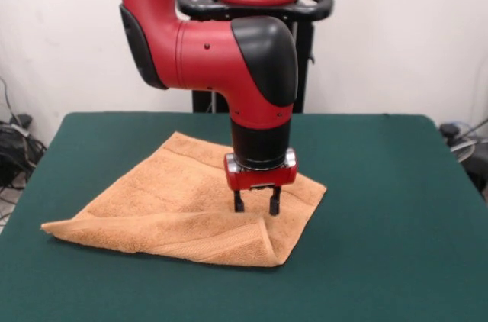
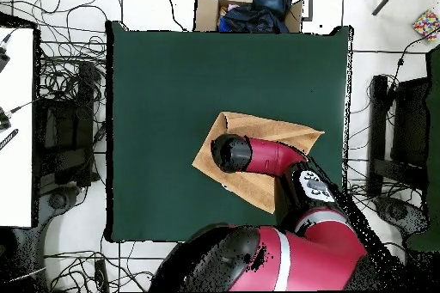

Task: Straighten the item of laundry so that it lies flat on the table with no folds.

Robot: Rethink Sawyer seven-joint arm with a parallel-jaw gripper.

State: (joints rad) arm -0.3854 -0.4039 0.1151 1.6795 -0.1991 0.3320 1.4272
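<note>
Two views, two different accounts of me. From the front, my fingers (image 1: 256,203) hang spread apart and empty just above the towel (image 1: 175,204), with a gap visible between the dark tips. The towel lies near the middle of the green counter (image 1: 381,207), its 6 o'clock edge doubled over into a thick fold. Overhead, my red arm (image 2: 258,154) hides the fingers, but the towel (image 2: 258,125) shows pointing toward 3 o'clock, with a cardboard box (image 2: 206,10) beyond the counter (image 2: 163,92) at 12.

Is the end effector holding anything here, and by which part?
Nothing is held. The end effector stands open just above the towel, over its middle right, with no cloth between its fingers.
</note>
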